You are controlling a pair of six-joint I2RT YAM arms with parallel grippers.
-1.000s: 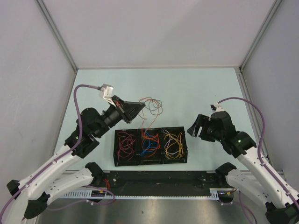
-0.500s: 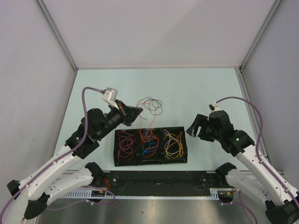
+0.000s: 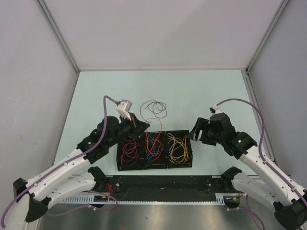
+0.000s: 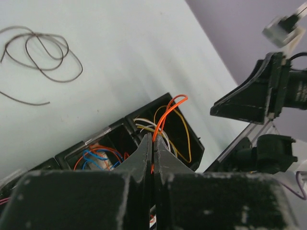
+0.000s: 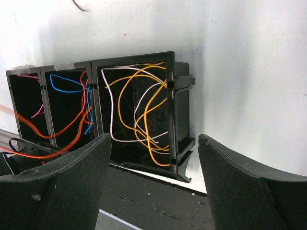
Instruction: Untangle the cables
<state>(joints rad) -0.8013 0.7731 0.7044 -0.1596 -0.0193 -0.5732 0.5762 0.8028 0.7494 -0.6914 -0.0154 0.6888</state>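
Observation:
A black three-compartment tray (image 3: 155, 166) holds sorted cables: red and pink ones on the left (image 3: 128, 147), orange and blue ones in the middle (image 3: 153, 147), yellow and white ones on the right (image 3: 178, 147). My left gripper (image 3: 140, 126) is well above the tray, shut on an orange cable (image 4: 168, 109) that loops up from its jaws (image 4: 153, 140) over the tray. A brown cable (image 3: 154, 108) lies loose on the table behind the tray; it also shows in the left wrist view (image 4: 42, 51). My right gripper (image 3: 198, 132) is open and empty beside the tray's right end (image 5: 178, 115).
The table is pale green, with grey walls on three sides. A black rail (image 3: 163, 183) runs along the near edge between the arm bases. In the right wrist view the yellow and white cables (image 5: 139, 112) fill the nearest compartment.
My left gripper has come almost straight down, still well above the tray, with the orange cable in it. The right gripper has edged slightly left.

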